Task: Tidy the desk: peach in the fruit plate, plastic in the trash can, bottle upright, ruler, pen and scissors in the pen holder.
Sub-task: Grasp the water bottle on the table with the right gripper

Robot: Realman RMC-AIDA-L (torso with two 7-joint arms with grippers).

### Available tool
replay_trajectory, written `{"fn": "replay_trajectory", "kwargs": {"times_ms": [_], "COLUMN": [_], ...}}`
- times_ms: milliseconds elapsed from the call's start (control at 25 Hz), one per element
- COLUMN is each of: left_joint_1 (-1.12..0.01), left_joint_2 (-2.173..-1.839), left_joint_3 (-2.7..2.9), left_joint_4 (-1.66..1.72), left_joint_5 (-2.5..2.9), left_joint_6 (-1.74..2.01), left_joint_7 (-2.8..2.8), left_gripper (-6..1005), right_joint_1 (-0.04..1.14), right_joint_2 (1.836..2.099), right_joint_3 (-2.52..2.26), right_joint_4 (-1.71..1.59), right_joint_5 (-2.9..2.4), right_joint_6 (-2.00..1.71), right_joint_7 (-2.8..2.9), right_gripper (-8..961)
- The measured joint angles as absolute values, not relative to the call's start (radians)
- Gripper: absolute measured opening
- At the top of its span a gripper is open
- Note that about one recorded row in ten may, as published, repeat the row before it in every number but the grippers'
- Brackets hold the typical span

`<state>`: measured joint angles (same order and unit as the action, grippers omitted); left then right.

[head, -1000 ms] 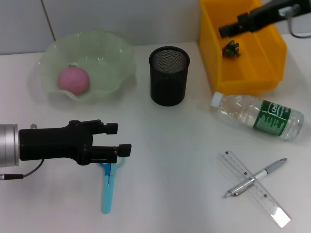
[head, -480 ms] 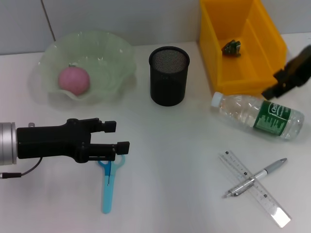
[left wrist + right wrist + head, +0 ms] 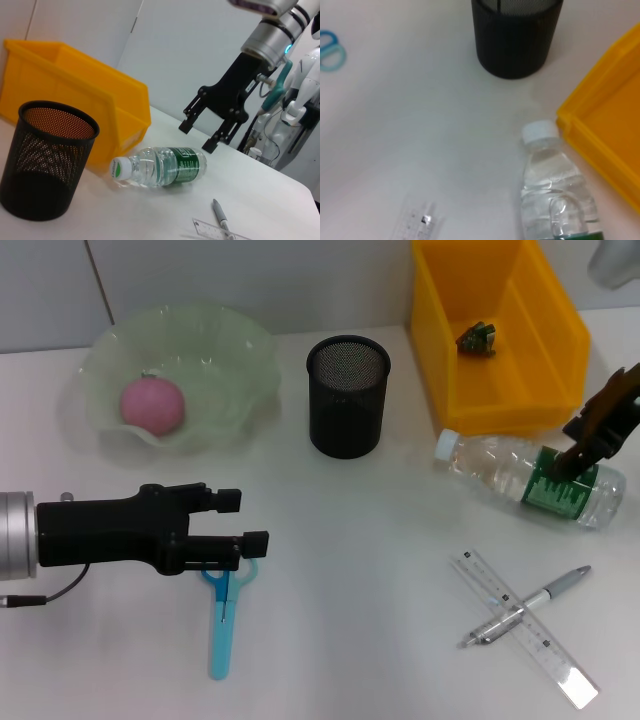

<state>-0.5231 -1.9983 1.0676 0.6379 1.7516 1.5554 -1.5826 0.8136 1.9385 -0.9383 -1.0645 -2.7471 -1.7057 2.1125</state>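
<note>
we start with the bench (image 3: 380,540), white, which carries everything. the yellow trash can (image 3: 545,350) stands at the far right with the crumpled plastic (image 3: 477,338) already inside it. the green fruit plate (image 3: 230,360) at the far left holds the peach (image 3: 152,405). the black mesh pen holder (image 3: 347,395) stands between them and we see nothing in it yet.

the bottle (image 3: 500,475) lies on its side just in front of the trash can, its white cap toward the pen holder and its green label toward the right edge. our right gripper (image 3: 590,445) hangs directly above the label end, its fingers apart, both still above the body, not yet touching in the left wrist view. we judge the step in hand is to set the bottle upright.

to do it well, we should lower until the fingers straddle the label part, close firmly because the round wet-looking plastic may slip, then lift and turn so the cap goes up, and put the base flat on a free spot away from the trash can wall.

the ruler (image 3: 560,665) and the pen (image 3: 555,588) lie crossed near the front right. the scissors (image 3: 222,630) lie at the front left, handles just under our left gripper (image 3: 245,522), which hovers there with fingers apart.
</note>
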Motion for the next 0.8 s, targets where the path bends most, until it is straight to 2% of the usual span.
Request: {"fn": "replay_trajectory", "kwargs": {"times_ms": [160,200,400,800], "left_joint_1": [-0.521,-0.52,-0.517,-0.515], "left_joint_2": [-2.001,-2.001,-2.003,-2.003], "left_joint_3": [1.068,1.068,1.068,1.068], "left_joint_4": [0.637,0.637,0.638,0.638], "left_joint_5": [1.752,1.752,1.752,1.75], "left_joint_6": [1.554,1.554,1.555,1.56], "left_joint_7": [-1.583,-1.583,-1.583,-1.585], "left_gripper": [844,844,844,844], "right_joint_1": [0.811,0.811,0.808,0.805], "right_joint_2": [1.97,1.97,2.002,2.024], "right_joint_3": [-0.973,-0.973,-0.995,-1.015], "right_joint_4": [-1.056,-1.056,-1.038,-0.988], "right_joint_5": [-2.798,-2.798,-2.868,-2.891], "right_joint_6": [-1.648,-1.648,-1.584,-1.515], "right_joint_7": [2.109,2.109,2.104,2.095], "right_gripper": [729,729,730,730]}}
